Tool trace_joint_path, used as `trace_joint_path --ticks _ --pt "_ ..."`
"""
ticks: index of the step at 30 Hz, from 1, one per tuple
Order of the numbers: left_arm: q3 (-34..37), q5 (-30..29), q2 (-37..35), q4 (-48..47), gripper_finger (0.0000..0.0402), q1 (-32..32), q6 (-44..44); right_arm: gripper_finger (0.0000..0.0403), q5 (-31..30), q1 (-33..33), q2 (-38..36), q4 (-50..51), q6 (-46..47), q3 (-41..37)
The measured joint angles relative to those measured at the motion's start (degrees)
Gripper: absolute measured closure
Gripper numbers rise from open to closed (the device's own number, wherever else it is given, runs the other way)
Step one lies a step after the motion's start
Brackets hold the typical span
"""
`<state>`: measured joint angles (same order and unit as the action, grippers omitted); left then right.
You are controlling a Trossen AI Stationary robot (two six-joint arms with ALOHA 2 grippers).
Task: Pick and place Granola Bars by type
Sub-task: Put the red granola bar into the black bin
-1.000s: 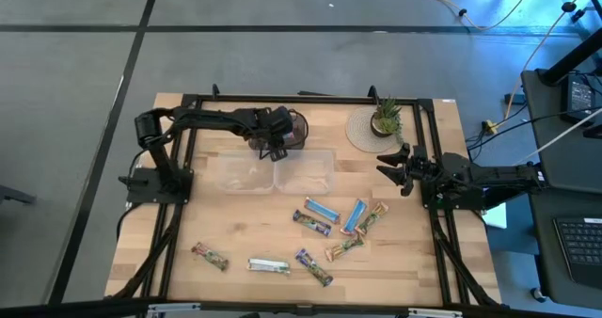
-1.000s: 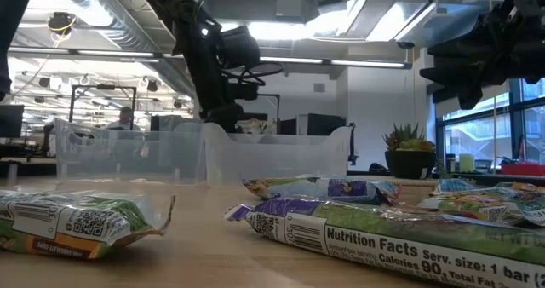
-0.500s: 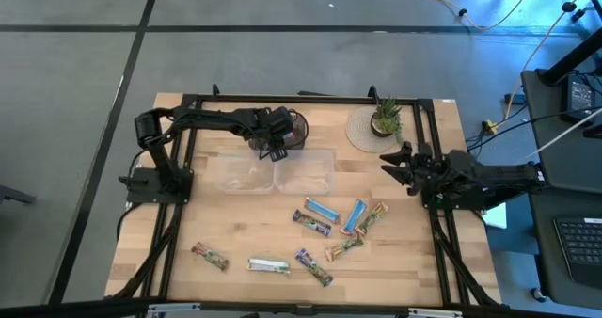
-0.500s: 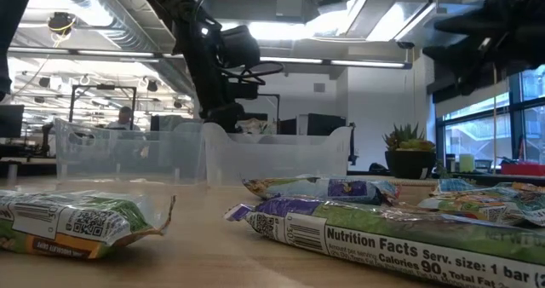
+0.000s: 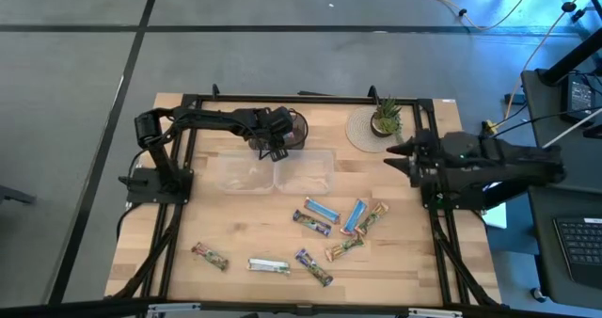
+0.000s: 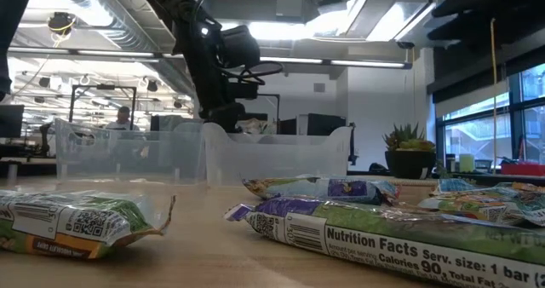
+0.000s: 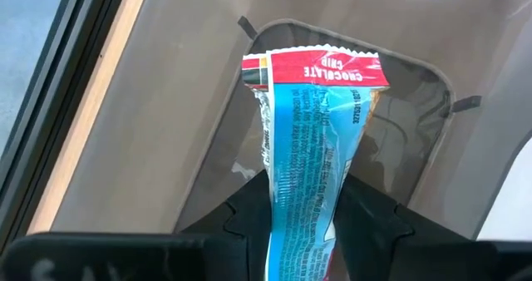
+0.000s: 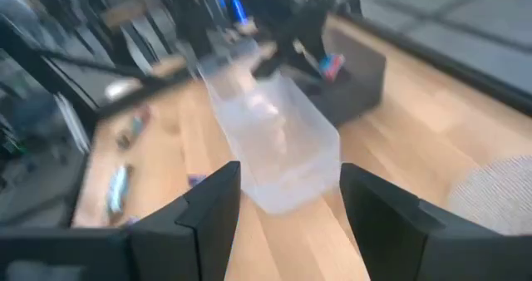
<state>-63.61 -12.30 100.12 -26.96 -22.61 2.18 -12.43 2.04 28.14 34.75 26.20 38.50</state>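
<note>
My left gripper point(image 5: 274, 149) is over the dark brown tray point(image 5: 297, 128) at the far side of the table and is shut on a blue-white granola bar point(image 7: 314, 140) with a red end strip. The left gripper also shows in the low view point(image 6: 226, 109), behind the tubs. My right gripper point(image 5: 403, 154) is open and empty, raised near the table's right edge; its fingers stand apart in the right wrist view point(image 8: 287, 206). Several other wrapped bars lie flat on the table's near half, among them a blue one point(image 5: 321, 208), a purple one point(image 5: 313, 267) and a silvery one point(image 5: 269, 265). My left gripper pinches the blue-white bar between its two fingers at the bar's lower end point(image 7: 301, 223). The fingers lie across the bar. The bar runs out beyond the fingers, and its red-striped free end point(image 7: 316, 69) is over the tray's hollow. Whether that end touches the tray I cannot tell.
Two clear plastic tubs point(image 5: 249, 172) point(image 5: 306, 172) stand side by side just near of the tray. A small potted plant point(image 5: 384, 119) stands on a round woven mat at the far right. Black frame rails run along the table's edges.
My right gripper has risen, going out of the top of the low view, and has shifted a little toward the table's far edge, staying open.
</note>
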Motion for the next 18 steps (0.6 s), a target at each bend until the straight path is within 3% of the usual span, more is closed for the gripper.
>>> trace_joint_path --ticks 10,18 --pt "0.0 1.95 -0.02 -0.02 0.0281 0.02 -0.68 0.0192 4.1 0.04 21.05 18.41 5.16 18.72" --pt "0.0 1.95 -0.3 -0.07 0.0209 0.01 -1.5 0.0192 10.74 1.37 30.12 22.87 3.45 21.7"
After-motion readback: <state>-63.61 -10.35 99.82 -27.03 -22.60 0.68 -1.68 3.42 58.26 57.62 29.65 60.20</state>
